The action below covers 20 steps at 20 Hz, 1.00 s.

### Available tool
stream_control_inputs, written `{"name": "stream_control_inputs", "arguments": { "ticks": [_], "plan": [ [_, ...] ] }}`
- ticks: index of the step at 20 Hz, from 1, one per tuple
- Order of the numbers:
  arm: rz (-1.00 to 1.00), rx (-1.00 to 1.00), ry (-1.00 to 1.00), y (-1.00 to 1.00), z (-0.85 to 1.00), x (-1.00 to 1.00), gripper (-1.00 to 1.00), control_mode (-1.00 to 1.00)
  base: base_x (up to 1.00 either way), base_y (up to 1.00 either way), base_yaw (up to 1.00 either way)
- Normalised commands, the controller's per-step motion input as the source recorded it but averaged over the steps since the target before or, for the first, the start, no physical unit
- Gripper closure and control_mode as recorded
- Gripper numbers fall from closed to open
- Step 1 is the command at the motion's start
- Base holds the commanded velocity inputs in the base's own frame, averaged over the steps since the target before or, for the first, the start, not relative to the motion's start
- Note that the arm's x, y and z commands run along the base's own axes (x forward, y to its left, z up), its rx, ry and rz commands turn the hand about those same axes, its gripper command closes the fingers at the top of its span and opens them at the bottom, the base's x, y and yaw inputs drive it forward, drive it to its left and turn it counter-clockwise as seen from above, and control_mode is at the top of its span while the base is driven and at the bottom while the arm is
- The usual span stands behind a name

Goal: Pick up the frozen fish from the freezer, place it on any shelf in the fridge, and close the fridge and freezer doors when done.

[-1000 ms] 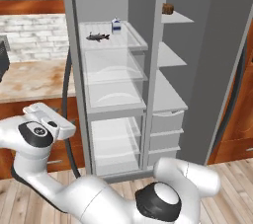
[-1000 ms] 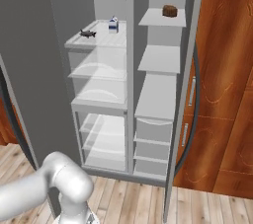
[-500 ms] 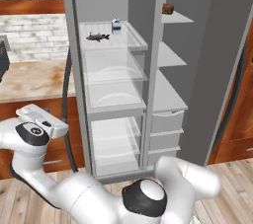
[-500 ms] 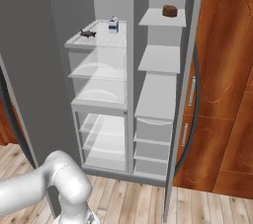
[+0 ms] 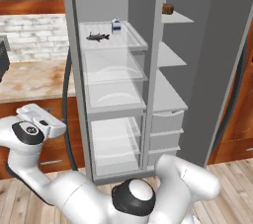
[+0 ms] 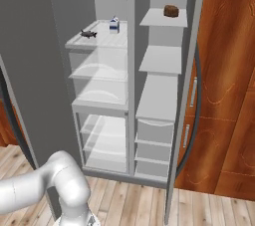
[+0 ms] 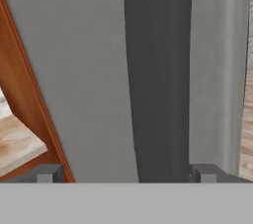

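My arm folds low to the left of the cabinet, elbow bent, hand beside the wooden counter [image 5: 29, 77]. My end effector [image 7: 126, 172] is released and grasps nothing; its dark fingertips [image 7: 48, 173] stand wide apart, facing a grey panel with a dark vertical strip. The small dark frozen fish [image 5: 98, 36] lies on the top clear shelf [image 5: 133, 45] of the left compartment, near its left edge. A small blue-and-white carton [image 5: 116, 25] stands toward that shelf's back edge.
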Motion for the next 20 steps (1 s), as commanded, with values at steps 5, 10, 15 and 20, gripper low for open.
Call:
{"name": "stream_control_inputs", "arguments": {
  "ticks": [5, 10, 15, 20],
  "plan": [
    [0.0, 0.0, 0.0, -0.66, -0.02, 0.01, -1.0, -1.0, 0.0, 0.0, 0.0],
    [0.02, 0.0, 0.0, -0.32, 0.0, 0.26, -1.0, -1.0, 0.0, 0.0, 0.0],
    [0.02, 0.0, -0.02, -0.72, -0.01, 0.41, -1.0, -1.0, 0.0, 0.0, 0.0],
    [0.0, 0.01, -0.02, -0.96, 0.0, 0.65, -1.0, -1.0, 0.0, 0.0, 0.0]
  ]
}}
